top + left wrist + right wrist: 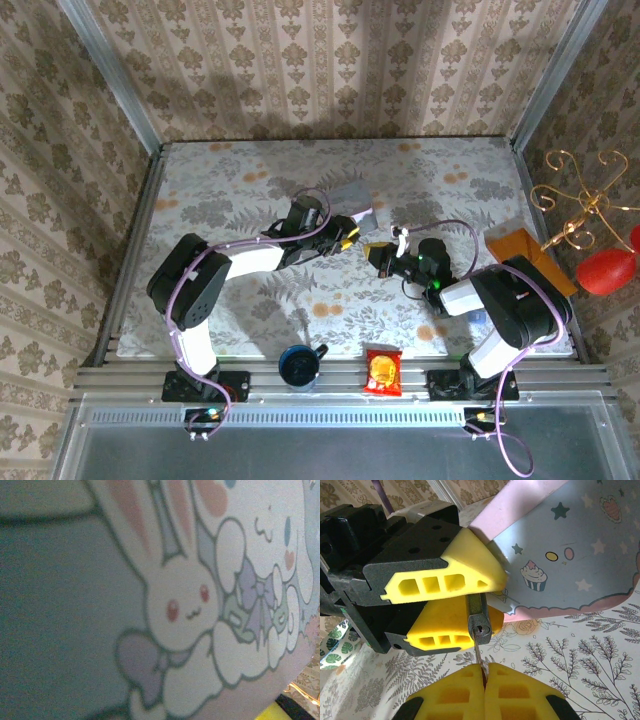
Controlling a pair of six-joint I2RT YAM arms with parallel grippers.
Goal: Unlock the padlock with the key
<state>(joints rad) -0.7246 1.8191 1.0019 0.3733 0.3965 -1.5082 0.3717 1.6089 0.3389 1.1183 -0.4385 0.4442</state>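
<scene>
In the right wrist view the small padlock (481, 622) is clamped between the yellow fingers of my left gripper (492, 600), its keyhole end facing the camera. My right gripper (484, 680) is shut on the key (477, 652). The thin blade points up and its tip meets the lock's face just left of the keyhole, which still shows dark. The pastel cartoon tin box (570, 555) hangs behind the lock, tilted, and its bunny-printed lid (190, 605) is close up in the left wrist view. From above, the left gripper (347, 237) and right gripper (380, 255) face each other at mid-table.
A dark blue mug (298, 365) and a red snack packet (382, 371) stand at the table's near edge between the arm bases. An orange piece (515, 245) lies at the right edge, with a gold wire stand (580, 200) and a red object (605, 270) beyond it.
</scene>
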